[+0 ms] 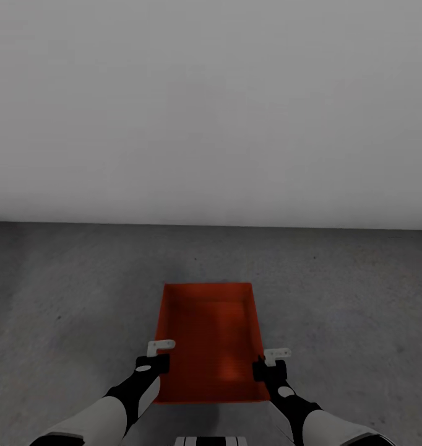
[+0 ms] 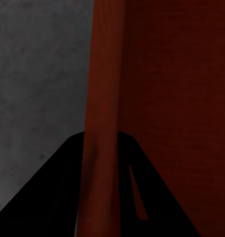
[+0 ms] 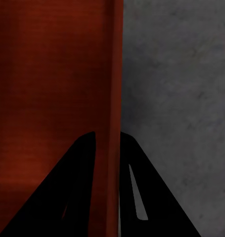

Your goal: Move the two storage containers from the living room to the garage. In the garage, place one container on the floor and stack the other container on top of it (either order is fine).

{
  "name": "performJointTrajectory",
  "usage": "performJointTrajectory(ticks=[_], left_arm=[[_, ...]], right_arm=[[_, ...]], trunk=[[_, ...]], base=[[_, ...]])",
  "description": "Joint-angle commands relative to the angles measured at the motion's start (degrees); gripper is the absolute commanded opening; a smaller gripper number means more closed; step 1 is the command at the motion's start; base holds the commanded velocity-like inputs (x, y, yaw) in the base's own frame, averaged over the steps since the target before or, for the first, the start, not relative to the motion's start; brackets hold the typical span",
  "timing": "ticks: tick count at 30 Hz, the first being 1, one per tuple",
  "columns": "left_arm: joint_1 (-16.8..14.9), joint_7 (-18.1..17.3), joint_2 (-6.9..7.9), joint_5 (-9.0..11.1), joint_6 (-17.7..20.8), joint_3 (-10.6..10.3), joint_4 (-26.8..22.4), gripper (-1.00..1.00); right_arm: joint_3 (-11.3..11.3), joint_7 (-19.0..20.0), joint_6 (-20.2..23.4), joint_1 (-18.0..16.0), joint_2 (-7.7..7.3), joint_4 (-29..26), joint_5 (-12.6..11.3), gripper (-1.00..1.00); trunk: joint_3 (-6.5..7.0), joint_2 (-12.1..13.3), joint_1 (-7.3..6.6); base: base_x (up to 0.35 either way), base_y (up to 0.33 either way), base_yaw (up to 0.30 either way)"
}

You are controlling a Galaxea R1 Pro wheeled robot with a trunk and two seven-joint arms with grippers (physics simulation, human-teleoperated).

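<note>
Fig.: storage container [image 1: 208, 341] carried btwn both arms above the garage floor [image 1: 62, 291], long axis running away from robot twd the wall [image 1: 211, 111]. Left tool [image 1: 154, 358] clamps its left long wall, right tool [image 1: 273, 365] the right wall; both equally near. Next: lower straight down.

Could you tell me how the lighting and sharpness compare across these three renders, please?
Head view: even, dim light, the storage container bright orange-red over the grey floor, a faint soft shadow beyond its far edge. Left wrist view: much darker, the left claw a featureless black silhouette straddling the container's wall. Right wrist view: likewise dark, the right claw black, floor mottling slightly soft.
</note>
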Motion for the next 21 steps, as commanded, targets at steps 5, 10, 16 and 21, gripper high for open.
performJointTrajectory(ticks=[5, 10, 16, 21], left_arm=[[-0.1, 0.6, 0.1, -0.6, 0.0, 2.9, -0.2, -1.0], [-0.1, 0.6, 0.1, -0.6, 0.0, 2.9, -0.2, -1.0], [-0.1, 0.6, 0.1, -0.6, 0.0, 2.9, -0.3, -1.0], [-0.1, 0.6, 0.1, -0.6, 0.0, 2.9, -0.3, -1.0]], right_arm=[[-1.6, -0.3, -0.4, 0.0, 0.01, 1.1, -1.3, -1.0], [-1.6, -0.3, -0.5, 0.0, 0.06, 1.1, -1.3, -1.0], [-1.6, -0.3, -0.5, 0.0, 0.07, 1.1, -1.3, -1.0], [-1.6, -0.3, -0.5, 0.0, 0.07, 1.1, -1.3, -1.0]], trunk=[[0.09, 0.0, -0.01], [0.47, 0.0, -0.01], [0.62, -0.8, 0.43], [-0.17, -2.8, 1.53]], base=[[0.0, 0.0, 0.0], [0.0, 0.0, 0.0], [0.0, 0.0, 0.0], [0.0, 0.0, 0.0]])
